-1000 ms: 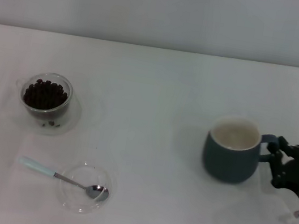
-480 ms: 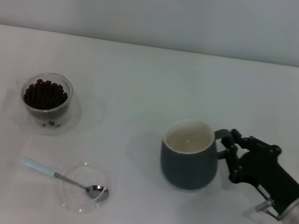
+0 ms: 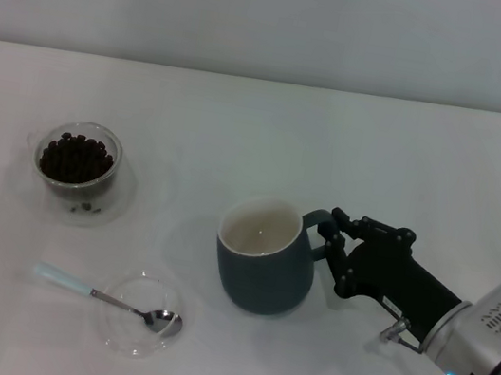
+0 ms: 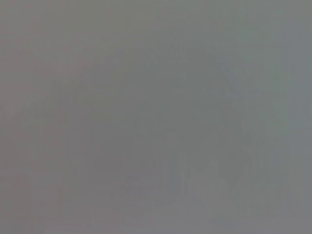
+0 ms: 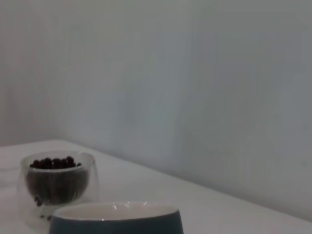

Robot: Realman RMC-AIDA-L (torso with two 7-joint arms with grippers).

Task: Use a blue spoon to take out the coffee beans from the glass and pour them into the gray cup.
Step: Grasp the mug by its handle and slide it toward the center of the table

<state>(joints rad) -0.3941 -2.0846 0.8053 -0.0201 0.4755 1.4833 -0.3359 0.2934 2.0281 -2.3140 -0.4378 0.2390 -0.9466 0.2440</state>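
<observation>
Right gripper (image 3: 333,238) grips the cup (image 3: 263,259) by its handle; left gripper out of sight.

Head view: the cup is held slightly tilted near the middle of the white desk (image 3: 335,144), its cream inside bare, and the right fingers (image 3: 341,224) are clamped on the loop handle, which they mostly hide. The right arm runs off the lower right corner. The glass (image 3: 76,164), full of beans (image 3: 76,157), sits on a clear saucer (image 3: 78,202) at far left, with a few loose beans beside its base. The spoon (image 3: 105,297) lies nearer the robot, well apart from the cup, bowl in a shallow clear dish (image 3: 143,314), pale handle on the desk.
Left wrist view: flat grey, nothing can be made out.
Right wrist view: only the cup's rim (image 5: 116,217) shows, cut off below; beyond it the glass (image 5: 57,187) of beans (image 5: 53,163); its own fingers are unseen.
</observation>
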